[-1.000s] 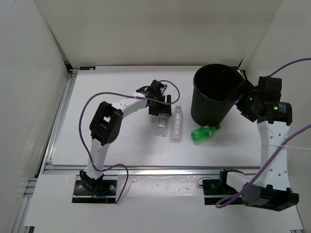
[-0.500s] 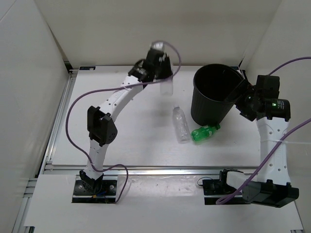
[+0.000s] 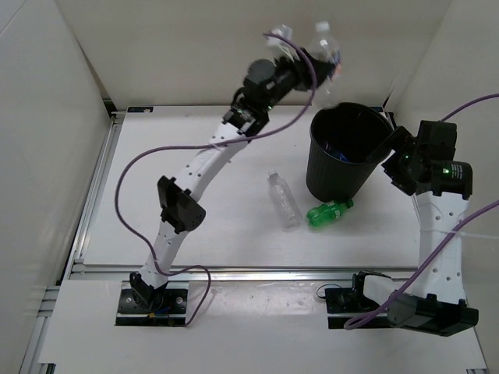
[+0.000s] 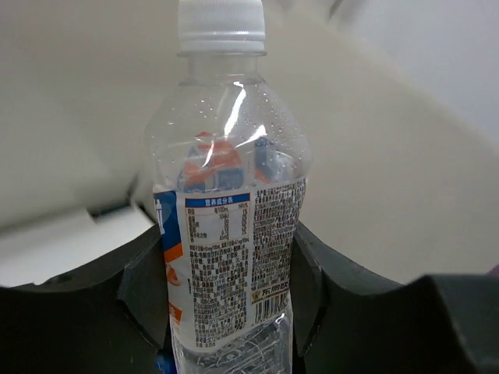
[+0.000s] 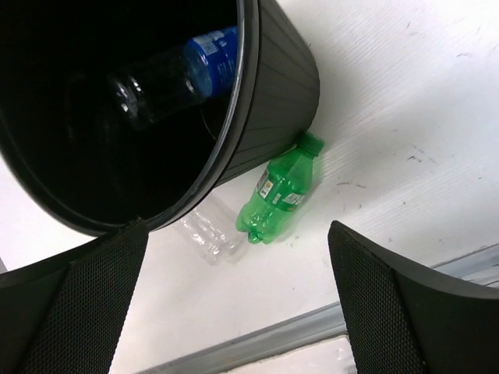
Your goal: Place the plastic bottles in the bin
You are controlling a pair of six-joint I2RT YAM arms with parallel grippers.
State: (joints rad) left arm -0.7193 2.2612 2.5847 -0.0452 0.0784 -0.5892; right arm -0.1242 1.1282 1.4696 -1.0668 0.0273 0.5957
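Left gripper point(image 4: 230, 284) is around a clear bottle point(image 4: 226, 226) at upper centre; blue-label bottle point(image 5: 179, 70) lies in the bin point(image 3: 321, 173); green bottle point(image 3: 327, 212) and second clear bottle point(image 3: 282, 199) remain outside.

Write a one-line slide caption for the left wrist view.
Left gripper around a clear white-capped bottle, seen close up.

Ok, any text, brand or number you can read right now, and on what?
Nothing can be quoted for certain.
Held clear bottle: label with dense small print, a table and a barcode, too blurred to read.
Green bottle: label too small to read.
Blue-labelled bottle inside the bin: white marks, unreadable.
No other text seen.
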